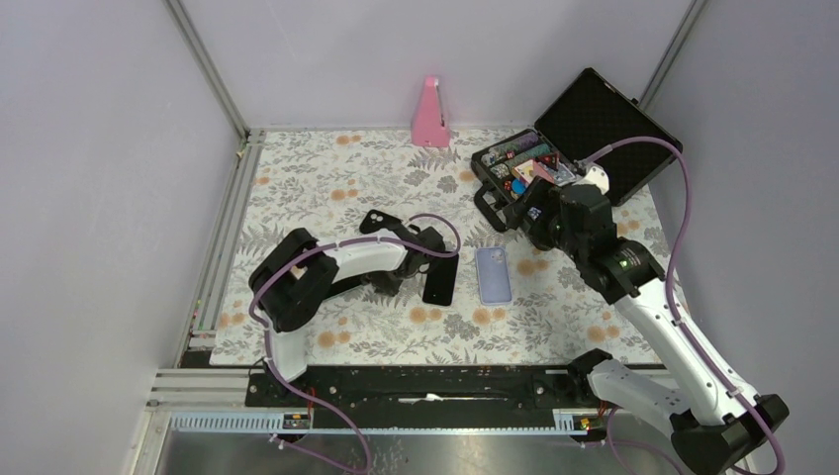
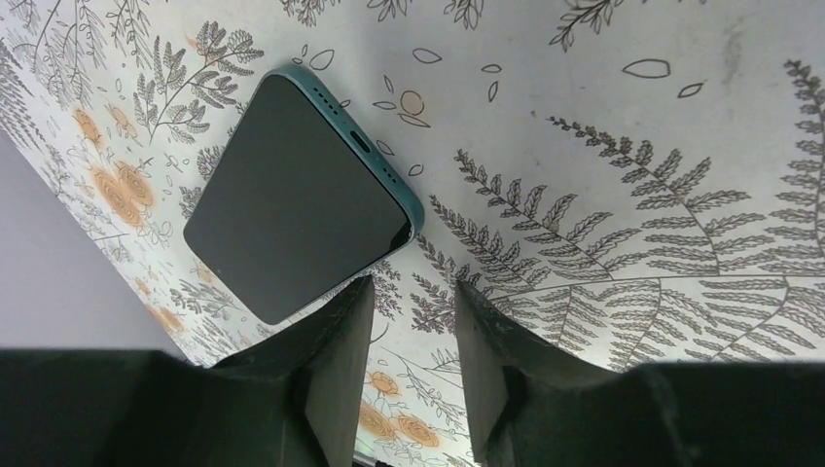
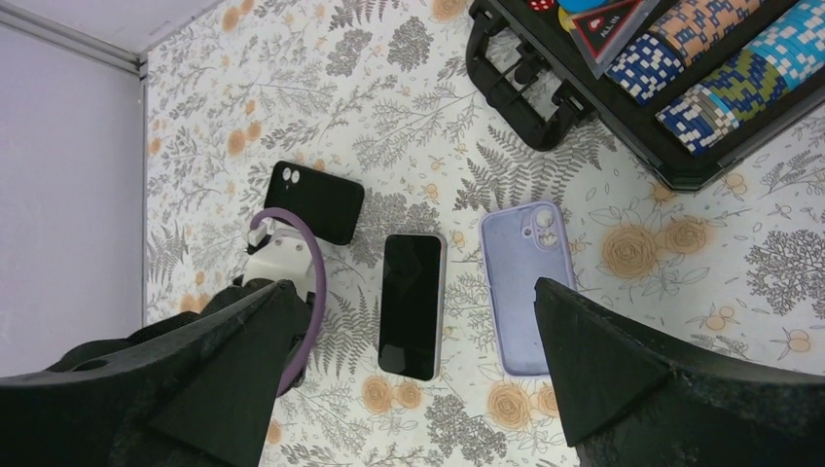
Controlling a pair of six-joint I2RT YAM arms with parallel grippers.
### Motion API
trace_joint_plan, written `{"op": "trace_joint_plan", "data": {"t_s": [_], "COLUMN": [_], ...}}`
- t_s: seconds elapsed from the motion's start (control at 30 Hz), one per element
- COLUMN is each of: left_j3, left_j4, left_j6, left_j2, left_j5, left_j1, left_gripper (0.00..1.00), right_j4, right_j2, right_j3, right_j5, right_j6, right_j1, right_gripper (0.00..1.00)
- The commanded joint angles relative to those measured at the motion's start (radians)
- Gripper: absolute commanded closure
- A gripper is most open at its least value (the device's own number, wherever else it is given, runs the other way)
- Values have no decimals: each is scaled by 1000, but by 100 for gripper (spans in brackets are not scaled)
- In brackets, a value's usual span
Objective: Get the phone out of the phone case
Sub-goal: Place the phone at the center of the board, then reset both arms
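Observation:
The phone (image 1: 440, 280) lies screen up on the floral mat, out of any case; it has a dark screen and a teal rim in the left wrist view (image 2: 292, 195). The empty lavender case (image 1: 493, 274) lies flat further right, with another phone between them. My left gripper (image 1: 423, 259) is low beside the phone's right end, open and empty; in its wrist view (image 2: 413, 304) one fingertip (image 2: 345, 302) is at the phone's near corner. My right gripper (image 1: 535, 216) hovers high, wide open and empty. Its view shows the other phone (image 3: 412, 302) and the case (image 3: 525, 282) side by side.
A black phone case (image 1: 376, 220) lies behind my left arm and also shows in the right wrist view (image 3: 313, 201). An open black box of poker chips (image 1: 554, 158) stands at the back right. A pink wedge-shaped object (image 1: 429, 114) stands at the back wall.

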Motion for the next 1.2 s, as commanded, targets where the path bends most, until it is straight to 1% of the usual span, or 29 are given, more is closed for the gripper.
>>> {"op": "trace_joint_plan", "data": {"t_s": [0.0, 0.07, 0.13, 0.17, 0.3, 0.37, 0.43, 0.5, 0.77, 0.93, 1.03, 1.1, 1.17], "left_j3": [7, 24, 54, 68, 119, 132, 140, 141, 115, 80, 59, 39, 33], "left_j4": [42, 38, 41, 42, 71, 87, 98, 103, 121, 188, 250, 314, 345], "left_j6": [-22, -15, -6, 1, 42, 64, 82, 85, 59, 58, 85, 147, 191], "left_j2": [-62, -112, -183, -219, -390, -482, -570, -676, -1011, -1201, -1292, -1339, -1364], "left_j5": [83, 101, 122, 129, 156, 155, 138, 88, -233, -388, -444, -438, -434], "left_j1": [-3, -2, -3, -3, -3, -3, -3, -4, -4, -3, -3, -3, -3], "left_gripper": [56, 47, 32, 26, 14, 2, 1, 1, 1, 1, 1, 1, 1], "right_j4": [-24, -31, -34, -35, -50, -76, -108, -134, -161, -144, -118, -110, -93], "right_j2": [-27, -42, -60, -70, -126, -160, -191, -225, -369, -440, -485, -516, -543], "right_j3": [-18, -20, -22, -23, -37, -33, -21, -10, 35, 56, 57, 63, 62], "right_j5": [23, 25, 25, 27, 63, 103, 155, 206, 407, 524, 576, 630, 681], "right_j6": [8, -4, -28, -42, -96, -124, -153, -187, -317, -385, -424, -429, -446], "right_j1": [-4, -4, -4, -4, -4, -4, -4, -4, -4, -4, -4, -4, -4], "right_gripper": [1, 2, 1, 2, 1, 2, 1, 1, 1, 0, 0, 0, 0]}}
